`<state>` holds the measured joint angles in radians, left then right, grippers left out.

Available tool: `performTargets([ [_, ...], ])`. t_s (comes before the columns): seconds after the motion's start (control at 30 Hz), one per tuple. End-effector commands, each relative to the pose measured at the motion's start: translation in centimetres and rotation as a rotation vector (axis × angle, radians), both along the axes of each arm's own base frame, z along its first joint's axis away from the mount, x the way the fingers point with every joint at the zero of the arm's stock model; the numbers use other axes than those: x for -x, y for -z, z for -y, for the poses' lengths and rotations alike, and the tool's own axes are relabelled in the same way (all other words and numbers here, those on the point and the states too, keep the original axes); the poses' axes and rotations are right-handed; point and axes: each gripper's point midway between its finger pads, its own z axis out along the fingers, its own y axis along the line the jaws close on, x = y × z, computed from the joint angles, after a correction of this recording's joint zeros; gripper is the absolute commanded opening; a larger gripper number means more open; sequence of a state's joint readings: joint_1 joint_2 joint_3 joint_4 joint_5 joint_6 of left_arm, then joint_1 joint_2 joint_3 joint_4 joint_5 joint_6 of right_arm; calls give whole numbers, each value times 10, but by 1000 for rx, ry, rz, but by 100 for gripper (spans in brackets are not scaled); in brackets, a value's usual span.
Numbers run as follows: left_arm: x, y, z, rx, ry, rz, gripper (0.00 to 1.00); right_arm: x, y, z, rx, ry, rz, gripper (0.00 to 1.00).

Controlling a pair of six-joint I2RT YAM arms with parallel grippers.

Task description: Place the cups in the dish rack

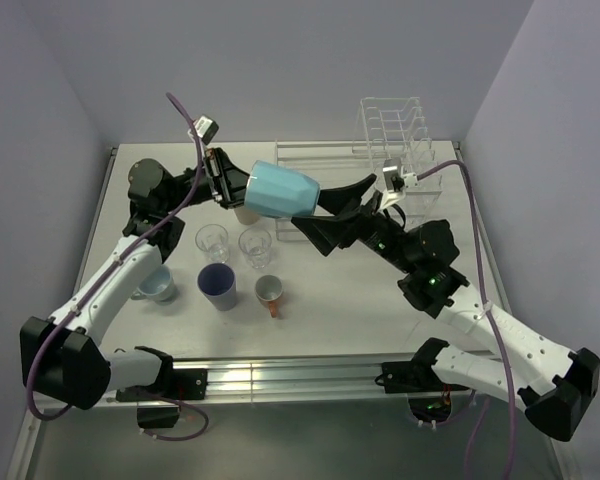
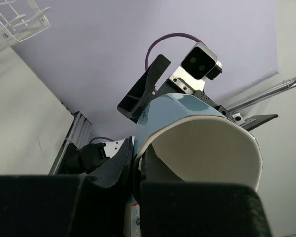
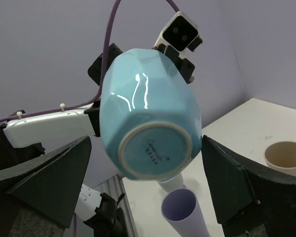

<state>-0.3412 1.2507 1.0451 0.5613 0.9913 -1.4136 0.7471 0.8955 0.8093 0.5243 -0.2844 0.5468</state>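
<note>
Hanging in the air on its side, the light blue cup [image 1: 280,190] sits between the two arms above the far middle of the table [image 1: 360,300]. The left tool [image 1: 230,188] pinches its rim, one finger inside the mouth and one outside. The cup's base points at the right tool [image 1: 325,205], whose fingers stand wide, one on either side of the base; whether they touch it cannot be told. Partly hidden beneath the cup stands the tan cup [image 1: 245,213]. Nearer the arms stand two clear glasses [image 1: 211,240] [image 1: 254,242], then the purple cup [image 1: 217,285], the orange-handled mug [image 1: 269,290] and the grey-blue mug [image 1: 158,284]. The dish rack [image 1: 395,130] stands at the far right corner, with no cup in it.
</note>
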Motion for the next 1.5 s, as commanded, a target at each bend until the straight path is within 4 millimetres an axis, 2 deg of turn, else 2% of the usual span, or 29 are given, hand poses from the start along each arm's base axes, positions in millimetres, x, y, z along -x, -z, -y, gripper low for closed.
performTargets([
  [0.0,17,-26,2,67,33,100,0,1,-17,-1,-41,14,69,100],
  [0.2,18,-23,11,65,52,87,0,4,-21,-11,-43,1,72,100],
  [0.53,17,-6,18,50,56,60,0,12,-35,0,-98,19,95,100],
  [0.7,18,-4,20,53,62,55,0,14,-40,1,-100,18,103,100],
  [0.9,16,-5,23,53,65,53,0,14,-40,-5,-86,-5,91,93],
  [1.0,15,-5,25,54,67,52,0,13,-36,-8,-77,-12,79,83],
  [1.1,14,-5,26,54,66,55,0,12,-36,-9,-77,-14,73,68],
  [1.13,15,-6,26,55,69,61,0,13,-36,-9,-76,-18,71,57],
  [1.2,15,-5,28,53,74,61,0,12,-36,-10,-73,-20,67,44],
  [1.23,16,-6,29,54,79,64,0,12,-38,-10,-75,-22,64,27],
  [1.3,15,-5,30,53,78,64,0,11,-37,-12,-64,-24,52,4],
  [1.33,14,-5,31,53,77,59,1,11,-39,-12,-66,-26,49,0],
  [1.4,12,-3,32,52,75,60,6,11,-39,-12,-64,-24,42,0],
  [1.47,11,-4,32,56,71,64,16,10,-37,-11,-59,-17,34,0],
])
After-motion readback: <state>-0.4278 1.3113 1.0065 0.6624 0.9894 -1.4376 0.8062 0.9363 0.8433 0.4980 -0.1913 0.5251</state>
